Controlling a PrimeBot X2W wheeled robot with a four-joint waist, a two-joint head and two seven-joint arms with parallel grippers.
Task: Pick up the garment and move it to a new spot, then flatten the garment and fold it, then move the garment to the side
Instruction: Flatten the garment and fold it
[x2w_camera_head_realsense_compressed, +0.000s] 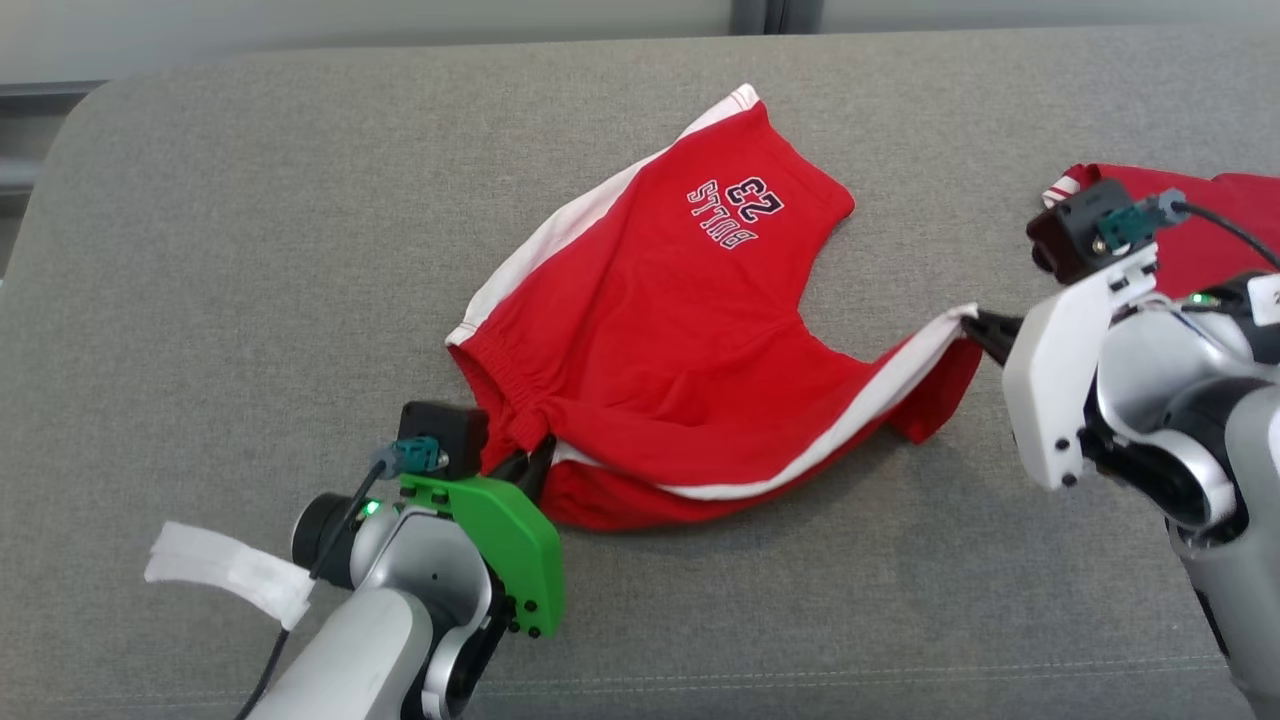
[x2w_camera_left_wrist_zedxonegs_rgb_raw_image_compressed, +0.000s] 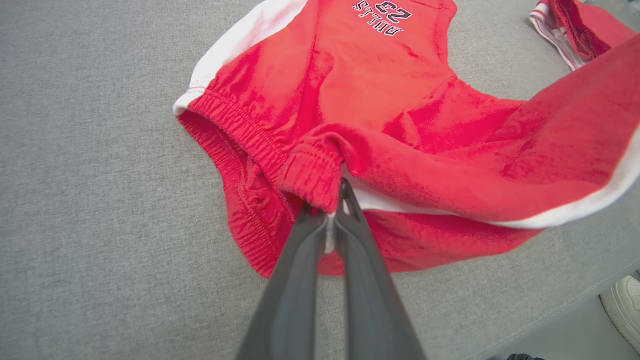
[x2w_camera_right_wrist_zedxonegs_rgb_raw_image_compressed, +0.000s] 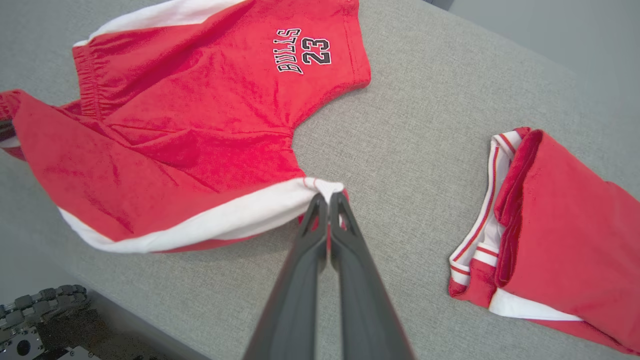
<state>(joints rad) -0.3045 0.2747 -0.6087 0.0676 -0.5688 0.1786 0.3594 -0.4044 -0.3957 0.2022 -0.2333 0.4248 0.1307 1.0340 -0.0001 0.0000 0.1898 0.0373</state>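
The garment (x2w_camera_head_realsense_compressed: 650, 330) is a pair of red shorts with white side stripes and "BULLS 23" print, lying on a grey padded surface (x2w_camera_head_realsense_compressed: 250, 300). My left gripper (x2w_camera_head_realsense_compressed: 535, 455) is shut on the elastic waistband, seen close up as bunched red cloth between the left gripper (x2w_camera_left_wrist_zedxonegs_rgb_raw_image_compressed: 332, 212) tips. My right gripper (x2w_camera_head_realsense_compressed: 978, 325) is shut on the white-striped hem corner of one leg, which is lifted; the right gripper (x2w_camera_right_wrist_zedxonegs_rgb_raw_image_compressed: 327, 200) pinches that white corner. The garment (x2w_camera_right_wrist_zedxonegs_rgb_raw_image_compressed: 200, 125) sags between the two grips, its far leg resting flat.
A second red garment (x2w_camera_right_wrist_zedxonegs_rgb_raw_image_compressed: 560, 235) with red-and-white trim lies folded at the right, partly behind my right wrist (x2w_camera_head_realsense_compressed: 1100, 240). The surface's near edge (x2w_camera_left_wrist_zedxonegs_rgb_raw_image_compressed: 560, 305) is close, with a white shoe (x2w_camera_left_wrist_zedxonegs_rgb_raw_image_compressed: 622, 310) on the floor below it.
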